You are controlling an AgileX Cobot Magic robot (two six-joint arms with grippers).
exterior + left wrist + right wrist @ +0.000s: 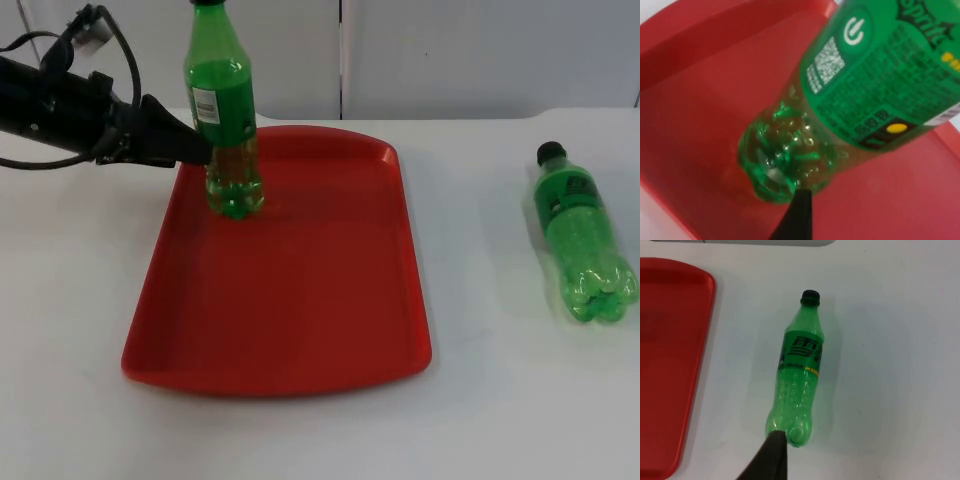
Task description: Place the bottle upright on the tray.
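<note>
On tray point(300, 300): 1 upright bottle point(225, 120), left claw point(200, 150) part open | table point(480, 420): 1 lying bottle point(580, 235)

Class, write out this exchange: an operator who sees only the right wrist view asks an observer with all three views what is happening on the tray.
Operator: My right tool is above a lying bottle beside the tray. Is anything on the tray?
Observer: Yes. A standing bottle is upright near its far left corner.
Operator: Where is the left tool?
Observer: The left tool is at that bottle's label, reaching in from the top view's left.
</note>
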